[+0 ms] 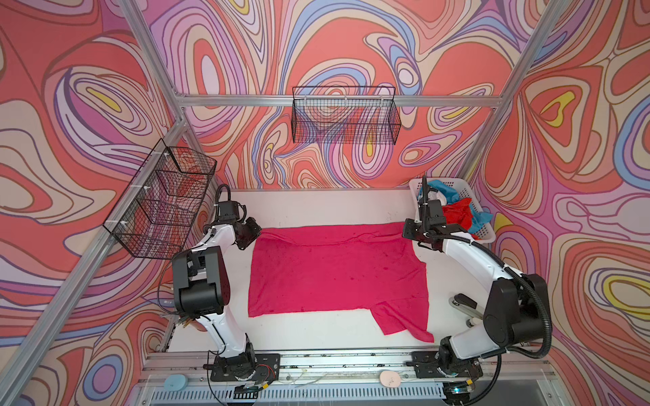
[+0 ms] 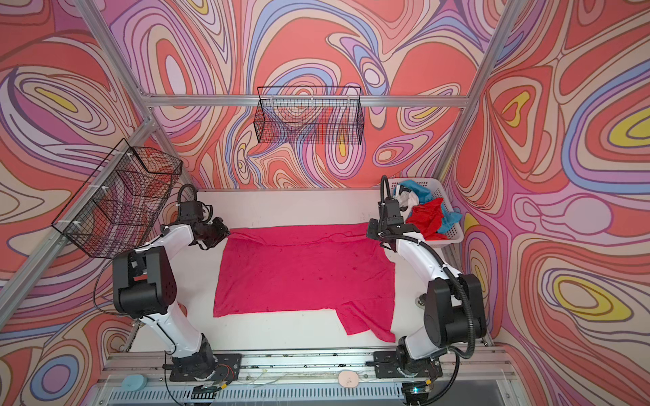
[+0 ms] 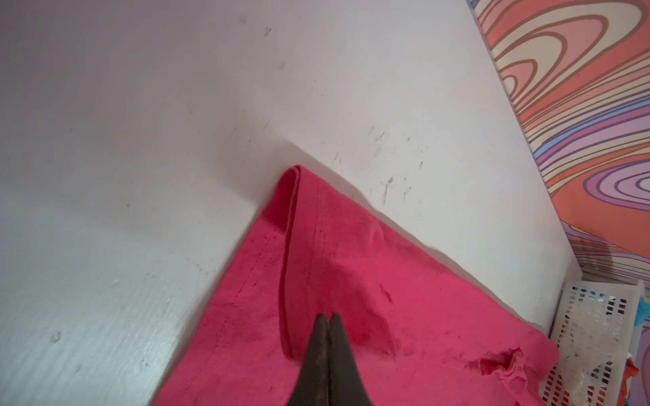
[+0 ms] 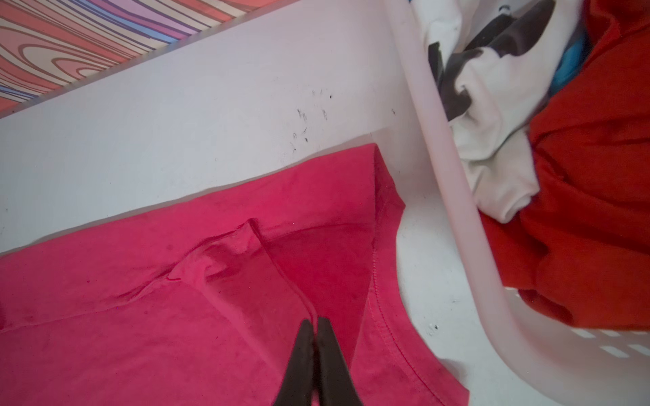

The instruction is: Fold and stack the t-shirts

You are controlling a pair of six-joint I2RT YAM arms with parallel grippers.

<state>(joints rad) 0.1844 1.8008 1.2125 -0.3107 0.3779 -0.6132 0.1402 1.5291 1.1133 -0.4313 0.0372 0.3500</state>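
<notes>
Listing what I have on screen, with the risk against each item.

Pink shirt [image 1: 337,270]: spread flat on the tabletop [image 1: 316,207] between the arms. One sleeve [image 1: 401,320] sticks out at the near right, and the far edge is turned over in a rumpled fold.

Left tool [image 3: 329,318]: jaws pressed together at the far left corner of the pink shirt. I cannot tell whether cloth is between them. Risk: if the tips only rest on the fabric, a lift brings up nothing on this side.

Right tool [image 4: 314,323]: jaws closed at the far right corner. The folded edge runs up into the tips, so I judge a thin pinch. Risk: so little cloth may slip free under the shirt's weight.

Both together: an uneven pull would skew the fold, and the loose sleeve could drag and bunch underneath.

Basket [image 1: 487,235]: just beside the right tool. It holds the red shirt [image 1: 457,214], the teal shirt [image 1: 436,186] and the white shirt [image 4: 492,116]. Risk: a swing outward may knock the rim or snag the red cloth.
</notes>
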